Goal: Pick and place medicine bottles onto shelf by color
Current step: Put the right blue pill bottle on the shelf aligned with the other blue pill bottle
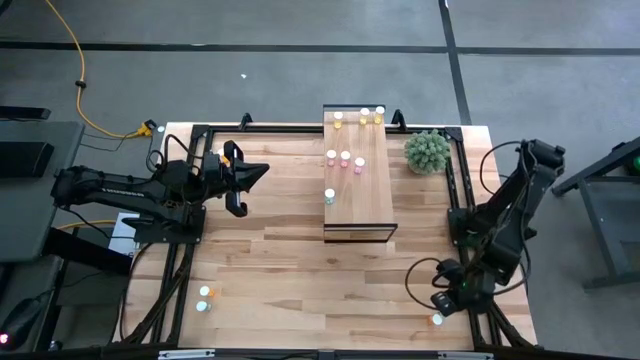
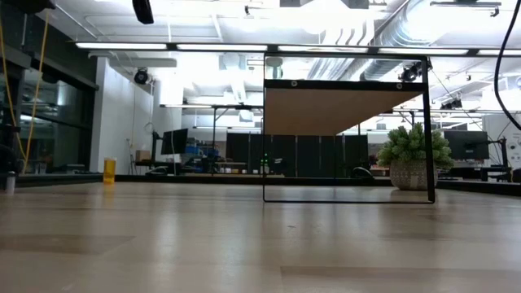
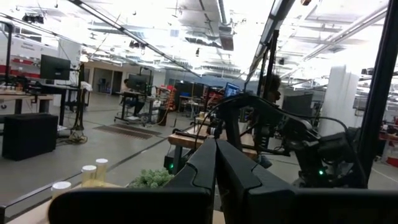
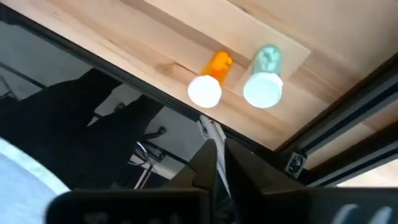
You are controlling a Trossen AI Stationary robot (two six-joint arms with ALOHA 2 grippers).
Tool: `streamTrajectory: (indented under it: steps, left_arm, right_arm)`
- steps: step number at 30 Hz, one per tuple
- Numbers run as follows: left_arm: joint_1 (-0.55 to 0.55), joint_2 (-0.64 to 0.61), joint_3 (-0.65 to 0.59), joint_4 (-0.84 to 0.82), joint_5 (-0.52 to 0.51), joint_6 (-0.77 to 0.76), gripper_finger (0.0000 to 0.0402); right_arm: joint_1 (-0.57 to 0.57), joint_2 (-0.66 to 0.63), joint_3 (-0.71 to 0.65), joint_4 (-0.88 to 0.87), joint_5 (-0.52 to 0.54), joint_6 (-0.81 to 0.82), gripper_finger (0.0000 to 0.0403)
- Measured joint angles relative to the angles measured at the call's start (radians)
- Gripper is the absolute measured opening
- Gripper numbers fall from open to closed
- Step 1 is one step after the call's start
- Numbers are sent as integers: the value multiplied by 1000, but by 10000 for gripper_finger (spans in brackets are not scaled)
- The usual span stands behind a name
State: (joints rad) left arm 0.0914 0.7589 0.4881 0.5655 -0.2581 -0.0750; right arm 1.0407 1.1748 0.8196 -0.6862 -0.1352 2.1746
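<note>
The shelf [image 1: 357, 185] lies across the table's far middle. On its top stand three yellow medicine bottles [image 1: 364, 115] at the far end, three pink ones [image 1: 345, 160] in the middle and a blue-green one [image 1: 329, 195]. An orange bottle [image 4: 212, 76] and a blue-green bottle [image 4: 265, 73] stand upright on their bases at the table's near right corner [image 1: 437, 319]. My right gripper [image 4: 219, 163] hangs above them, pointing steeply down, fingers shut, touching neither. My left gripper [image 1: 245, 178] is shut and raised at the table's left, holding nothing.
A potted plant [image 1: 428, 150] stands right of the shelf's far end. Two more bottles [image 1: 203, 298] stand near the near left corner. Dark frame rails [image 1: 460, 190] run along the table's edges. Bare tabletop lies between the shelf and the near edge.
</note>
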Motion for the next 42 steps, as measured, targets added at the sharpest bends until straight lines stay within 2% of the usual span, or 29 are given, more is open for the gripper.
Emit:
streamTrajectory:
  steps: [5,9,14,31,42]
  left_arm:
    - [0,0,0,0,-15,0,0]
    - [0,0,0,2,-23,0,0]
    - [0,0,0,8,-23,-12,0]
    - [0,0,0,8,-26,-11,1]
    - [0,0,0,8,-26,-8,1]
  right_arm:
    - [14,38,0,21,9,13,103]
    - [32,59,0,-56,-7,12,175]
    - [43,92,0,-67,-23,35,228]
    - [37,219,0,-39,-32,61,236]
    - [32,252,0,-38,-52,69,234]
